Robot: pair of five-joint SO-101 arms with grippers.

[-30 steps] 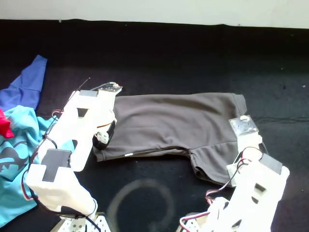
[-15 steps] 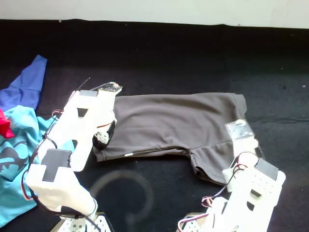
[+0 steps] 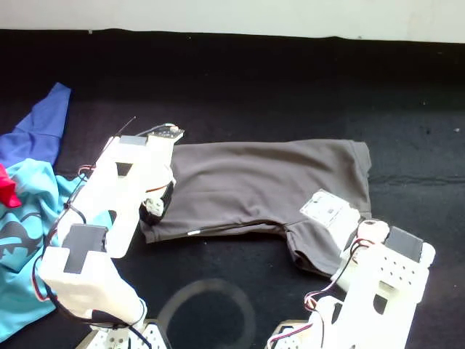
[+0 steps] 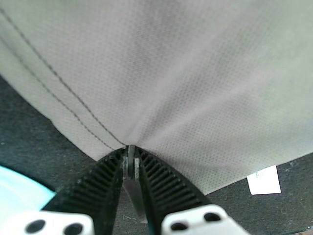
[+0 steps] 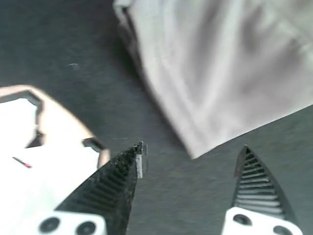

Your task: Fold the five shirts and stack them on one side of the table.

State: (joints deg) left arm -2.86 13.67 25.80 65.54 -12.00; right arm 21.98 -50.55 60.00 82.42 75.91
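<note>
Grey shirt (image 3: 261,185) spread flat mid-table (image 3: 240,80), left gripper (image 4: 131,164) pinched tight on its hem, right gripper (image 5: 192,148) spread wide, holding nothing, just beside the sleeve corner, teal shirt (image 3: 22,218) and blue shirt (image 3: 40,134) heaped together.

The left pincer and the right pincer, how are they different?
The left pincer is shut, pinching the gray shirt at its hem; the right pincer is open and holds nothing. The left pincer touches the shirt; the right pincer hangs above the black table beside the shirt's corner. Both have black ridged fingers.
</note>
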